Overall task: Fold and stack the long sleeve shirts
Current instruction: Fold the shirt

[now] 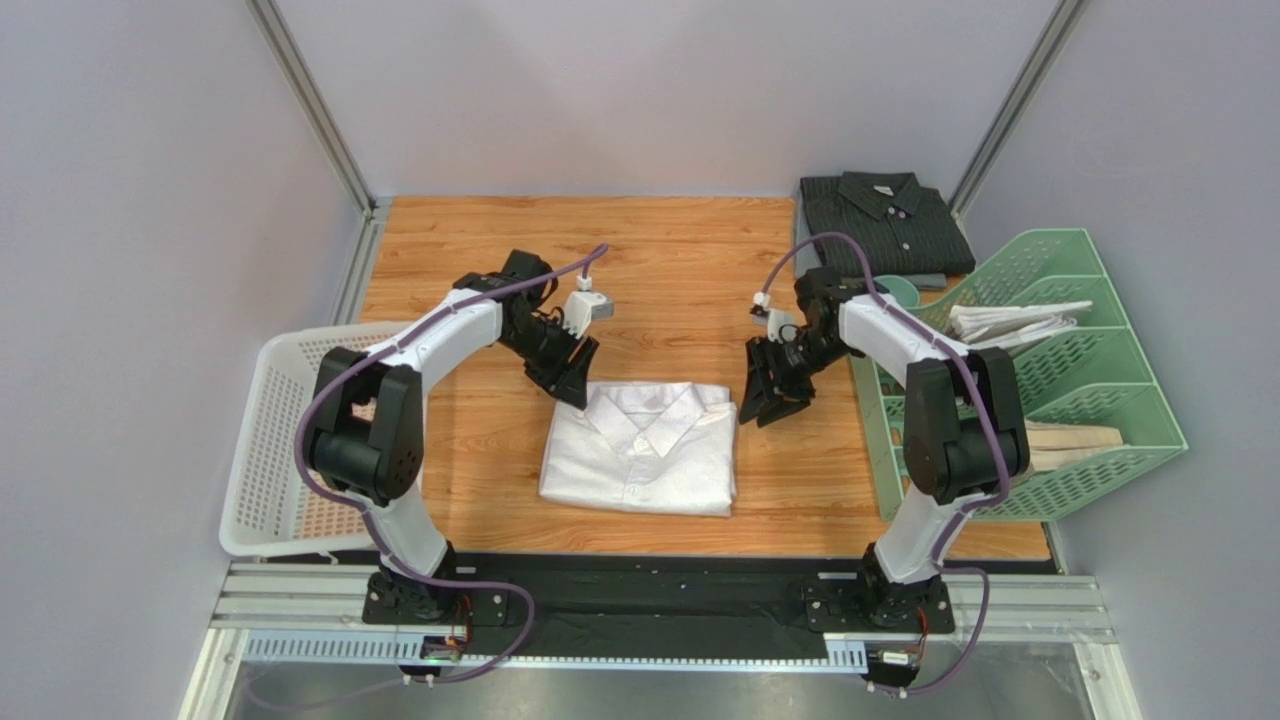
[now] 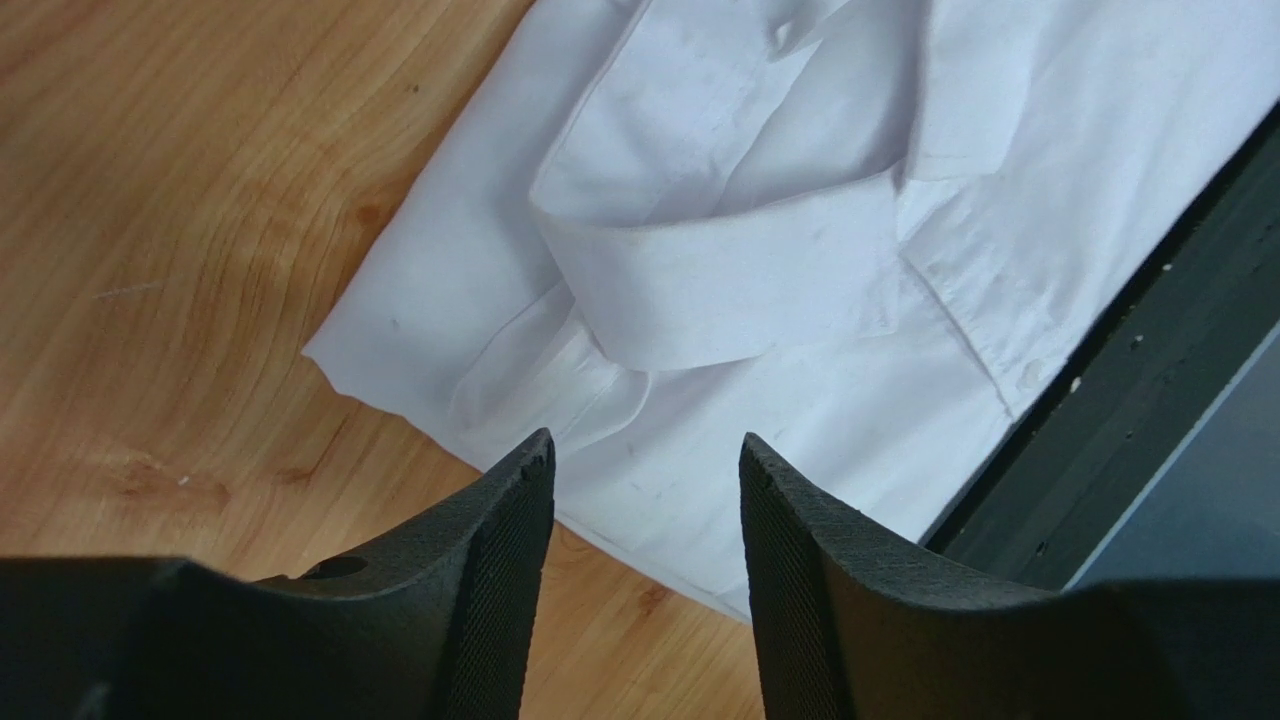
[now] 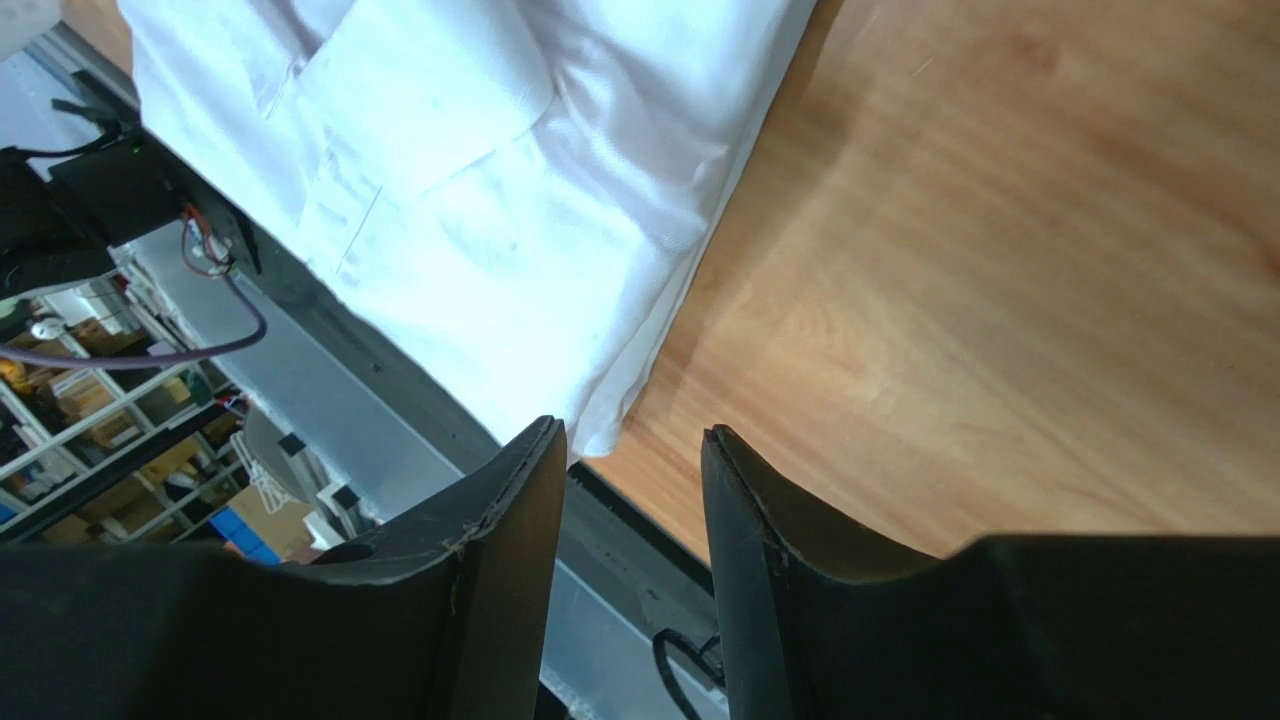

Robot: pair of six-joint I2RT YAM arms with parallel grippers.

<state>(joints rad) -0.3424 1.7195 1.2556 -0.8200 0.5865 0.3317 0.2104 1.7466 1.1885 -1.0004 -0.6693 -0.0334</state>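
Note:
The white shirt (image 1: 642,446) lies folded, collar up, at the table's near middle. It also shows in the left wrist view (image 2: 781,255) and the right wrist view (image 3: 496,195). The dark charcoal shirt (image 1: 884,222) lies folded at the back right corner. My left gripper (image 1: 576,387) is open and empty, hovering just off the white shirt's upper left corner; in its own view (image 2: 646,450) cloth and wood show between the fingers. My right gripper (image 1: 766,405) is open and empty, just off the shirt's upper right corner, also seen in the right wrist view (image 3: 631,435).
A white mesh basket (image 1: 286,435) stands at the left edge. A green file rack (image 1: 1052,375) with papers (image 1: 1014,320) stands at the right. The table's dark front rail (image 1: 676,578) runs along the near edge.

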